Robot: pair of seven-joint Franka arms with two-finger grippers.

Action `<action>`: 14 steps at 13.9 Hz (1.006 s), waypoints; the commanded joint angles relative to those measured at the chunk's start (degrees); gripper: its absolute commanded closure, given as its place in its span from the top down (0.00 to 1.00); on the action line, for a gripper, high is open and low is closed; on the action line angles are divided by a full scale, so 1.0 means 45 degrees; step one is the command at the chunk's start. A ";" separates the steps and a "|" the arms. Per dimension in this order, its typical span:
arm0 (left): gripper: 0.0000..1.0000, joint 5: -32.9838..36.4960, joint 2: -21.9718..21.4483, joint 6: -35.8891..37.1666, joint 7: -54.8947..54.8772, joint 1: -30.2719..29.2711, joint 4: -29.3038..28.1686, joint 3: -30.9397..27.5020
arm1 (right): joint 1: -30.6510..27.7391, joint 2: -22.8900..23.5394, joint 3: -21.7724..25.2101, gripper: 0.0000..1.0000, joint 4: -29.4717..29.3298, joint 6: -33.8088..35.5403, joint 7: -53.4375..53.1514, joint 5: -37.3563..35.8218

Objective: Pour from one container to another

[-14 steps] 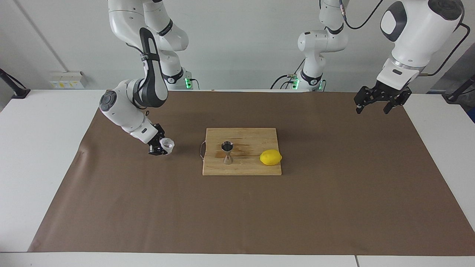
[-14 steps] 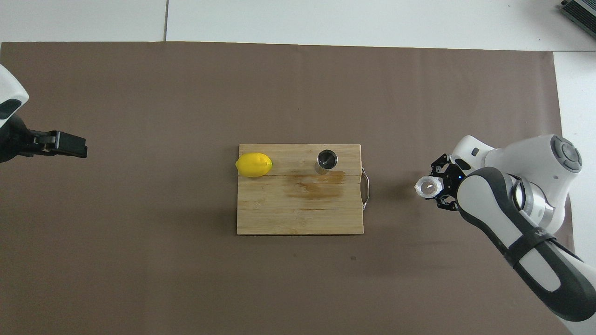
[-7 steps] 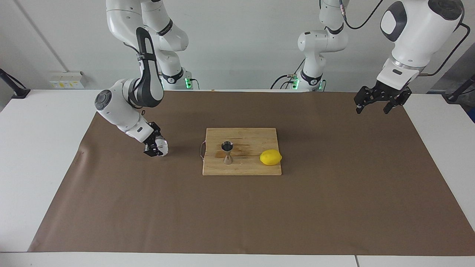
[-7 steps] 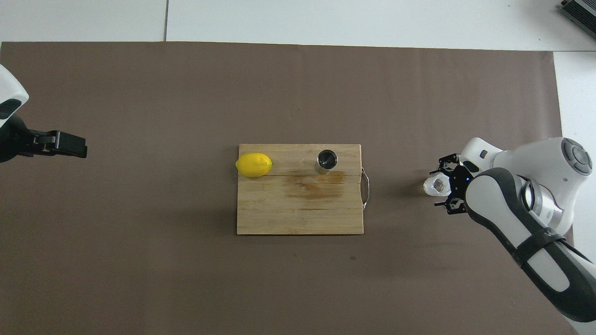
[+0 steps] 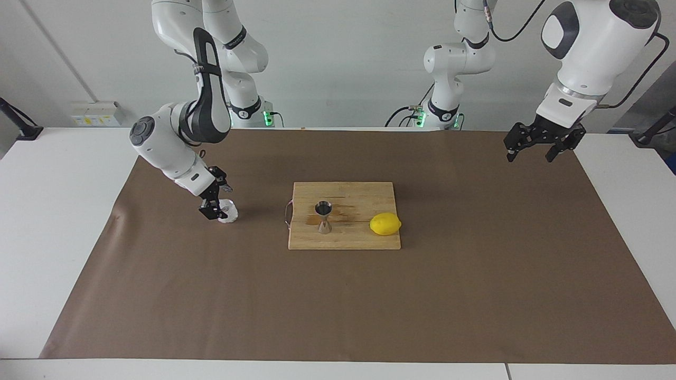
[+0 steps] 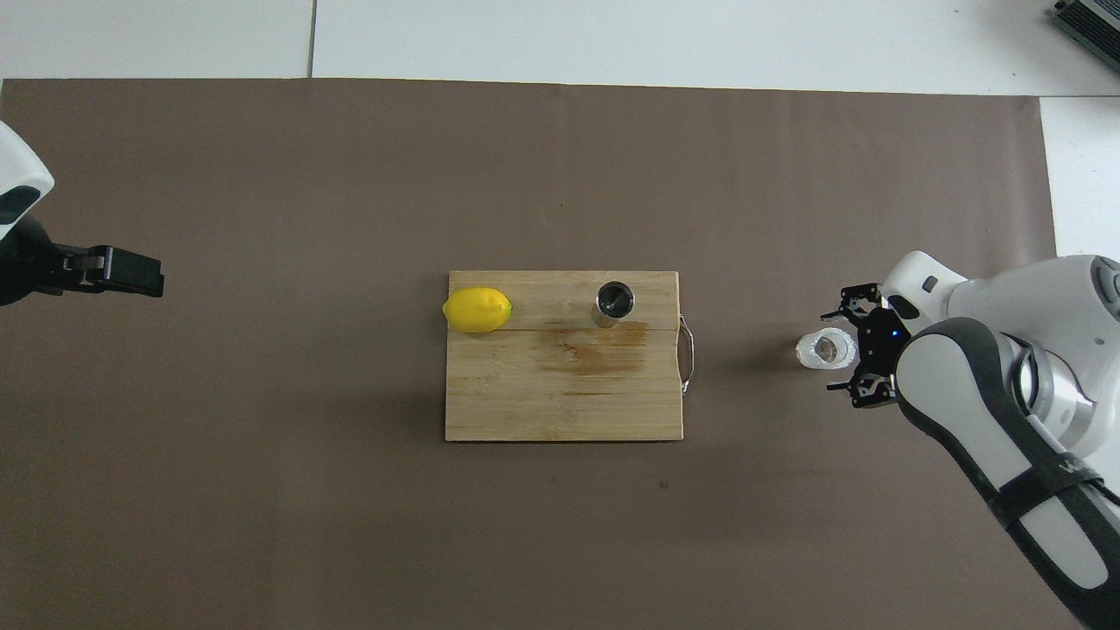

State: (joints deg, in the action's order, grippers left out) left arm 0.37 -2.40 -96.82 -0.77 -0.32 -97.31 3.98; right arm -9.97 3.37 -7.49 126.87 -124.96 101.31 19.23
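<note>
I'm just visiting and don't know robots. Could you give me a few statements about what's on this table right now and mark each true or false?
1. The steel jigger stands upright on the cutting board. True.
2. The lemon lies on the brown mat. False: it lies on the board.
3. The glass cup sits on the brown mat, off the board. True.
4. The right gripper is clamped on the cup. False: it is open beside it.
5. The left gripper holds the lemon. False: it hangs open, holding nothing.

lemon point(image 5: 385, 224): on cutting board point(image 5: 359, 240), toward left arm's end | board: on brown mat point(image 5: 338, 306)
</note>
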 commanded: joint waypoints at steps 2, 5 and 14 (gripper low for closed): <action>1.00 -0.0161 -0.0326 0.0070 -0.0063 -0.0027 -0.0329 -0.0045 | -0.0031 -0.1273 -0.0114 1.00 -0.0652 0.1283 -0.3886 -0.1280; 1.00 -0.0161 -0.0326 0.0070 -0.0043 -0.0027 -0.0329 -0.0045 | 0.0028 -0.1706 -0.0230 1.00 -0.1801 0.1868 -0.7892 -0.2416; 1.00 -0.0161 -0.0326 0.0070 -0.0063 -0.0027 -0.0329 -0.0045 | 0.1627 -0.1140 -0.0270 1.00 -0.5104 0.3215 -2.0310 -0.4781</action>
State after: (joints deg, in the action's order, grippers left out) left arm 0.37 -2.40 -96.82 -0.77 -0.32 -97.31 3.98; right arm -3.60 -3.78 -8.06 108.10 -113.64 20.01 -0.01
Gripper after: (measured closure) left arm 0.000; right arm 0.000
